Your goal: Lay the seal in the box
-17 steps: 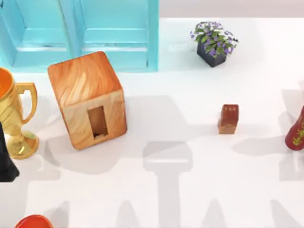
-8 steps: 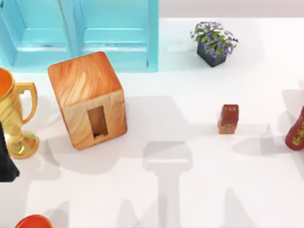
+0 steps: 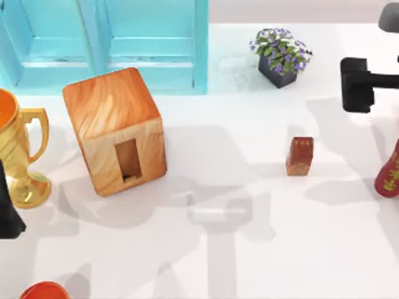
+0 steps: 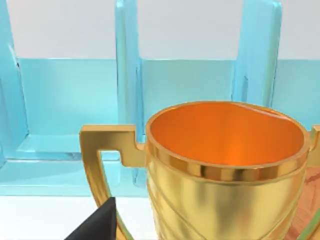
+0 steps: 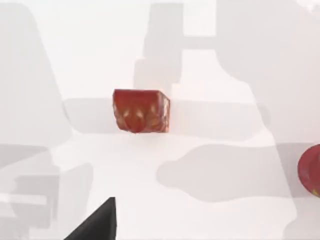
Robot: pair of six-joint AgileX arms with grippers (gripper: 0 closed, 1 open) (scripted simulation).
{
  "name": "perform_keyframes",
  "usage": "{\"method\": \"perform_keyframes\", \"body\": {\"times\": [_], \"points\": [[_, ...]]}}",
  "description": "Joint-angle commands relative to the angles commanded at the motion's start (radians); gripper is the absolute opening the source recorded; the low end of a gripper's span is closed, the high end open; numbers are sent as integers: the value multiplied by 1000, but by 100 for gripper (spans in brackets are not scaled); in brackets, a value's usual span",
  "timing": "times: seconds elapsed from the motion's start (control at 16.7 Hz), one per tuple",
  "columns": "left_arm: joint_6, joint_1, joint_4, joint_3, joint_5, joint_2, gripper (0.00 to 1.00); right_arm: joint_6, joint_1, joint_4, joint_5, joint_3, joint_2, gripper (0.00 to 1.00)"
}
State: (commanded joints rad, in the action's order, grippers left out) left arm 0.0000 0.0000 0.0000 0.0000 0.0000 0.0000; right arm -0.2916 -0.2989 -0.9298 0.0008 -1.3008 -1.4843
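Seal stands upright, well right of tilted wooden box.

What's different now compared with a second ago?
The right arm has come into the top view at the table's far right, beyond the seal, and the shadows on the table have shifted. Nothing was grasped or released. The seal, the box and the left arm stayed put.

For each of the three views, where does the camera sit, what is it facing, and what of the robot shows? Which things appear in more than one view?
Top view: above the table, looking down on the box, the seal, and the right arm at the right edge.
Left wrist view: on the left arm, facing a gold trophy and the turquoise cabinet; a dark gripper tip shows.
Right wrist view: on the right arm, facing the seal on the table.
Shared: seal, trophy, cabinet.
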Motion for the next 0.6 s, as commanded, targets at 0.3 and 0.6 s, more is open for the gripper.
{"method": "perform_keyframes", "body": {"times": [0.3, 0.6], "points": [[0, 0, 0, 0, 0, 0, 100, -88, -72, -265, 3, -384, -440, 100], [0, 0, 0, 0, 0, 0, 100, -135, -109, -392, 3, -594, -652, 100]]}}
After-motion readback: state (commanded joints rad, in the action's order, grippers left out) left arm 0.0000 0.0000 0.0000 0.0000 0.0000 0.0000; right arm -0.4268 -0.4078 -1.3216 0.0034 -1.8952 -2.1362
